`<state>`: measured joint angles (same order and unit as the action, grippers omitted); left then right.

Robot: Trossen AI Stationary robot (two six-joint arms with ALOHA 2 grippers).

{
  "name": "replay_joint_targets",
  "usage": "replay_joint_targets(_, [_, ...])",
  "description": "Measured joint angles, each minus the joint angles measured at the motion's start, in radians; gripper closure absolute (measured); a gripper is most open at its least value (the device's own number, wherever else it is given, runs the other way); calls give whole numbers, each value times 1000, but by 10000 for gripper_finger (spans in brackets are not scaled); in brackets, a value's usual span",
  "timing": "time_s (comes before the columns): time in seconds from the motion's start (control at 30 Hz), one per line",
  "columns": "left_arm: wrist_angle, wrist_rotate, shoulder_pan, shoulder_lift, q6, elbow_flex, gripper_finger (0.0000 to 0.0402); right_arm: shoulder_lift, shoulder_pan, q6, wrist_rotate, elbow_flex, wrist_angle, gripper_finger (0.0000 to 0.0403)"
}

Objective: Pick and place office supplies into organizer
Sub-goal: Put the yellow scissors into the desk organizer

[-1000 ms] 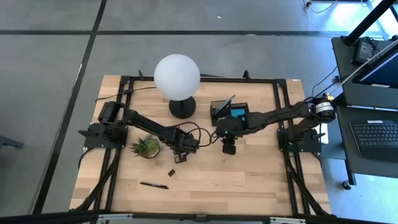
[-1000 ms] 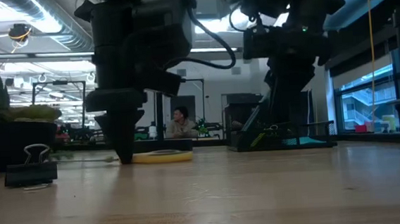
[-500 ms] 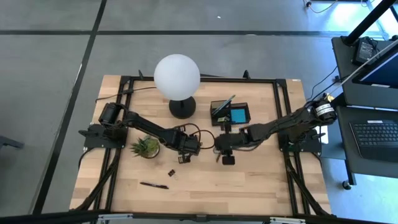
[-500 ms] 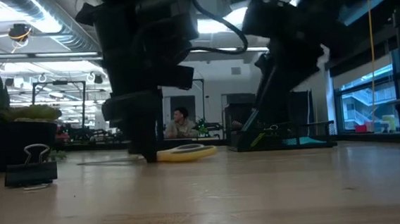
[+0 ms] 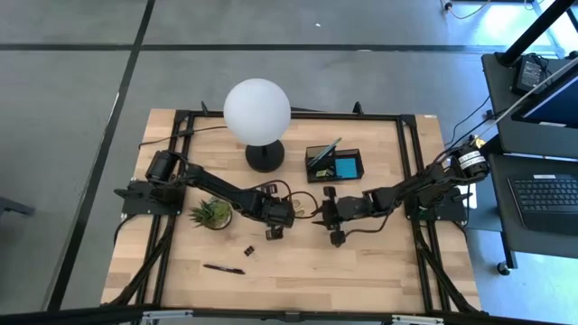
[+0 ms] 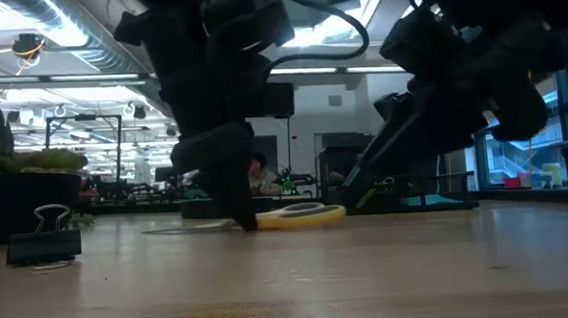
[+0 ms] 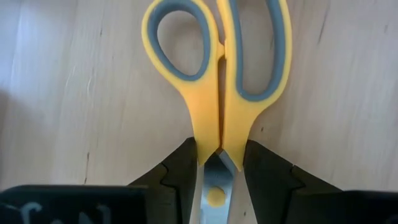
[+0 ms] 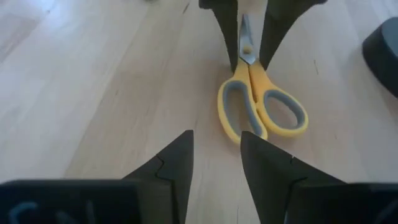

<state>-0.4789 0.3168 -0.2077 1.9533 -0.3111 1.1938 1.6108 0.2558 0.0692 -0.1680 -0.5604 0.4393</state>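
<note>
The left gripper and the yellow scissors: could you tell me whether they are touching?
Touching. In the left wrist view the left gripper has both fingers pressed against the scissors at the pivot, no gap on either side.

Even daylight from above – the table (image 5: 361, 271) shows soft shadows. The low view is backlit: arms go black against bright ceiling strips, foreground wood blurred.

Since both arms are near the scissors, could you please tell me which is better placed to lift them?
Left: its fingers already straddle the scissors at the pivot. The right gripper sits open, short of the handles.
</note>
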Motion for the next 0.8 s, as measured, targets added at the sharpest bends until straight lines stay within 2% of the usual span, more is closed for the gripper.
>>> replay_joint_targets(0.43, [50,-3,-1,4,2,0,290,0,0,288,-2,24,-17,267])
replay_joint_targets(0.57, [54,-3,-1,12,2,2,290,0,0,337,-69,24,-16,267])
replay_joint_targets(0.8, [68,-11,-1,24,0,4,291,7,0,438,-77,24,-16,267])
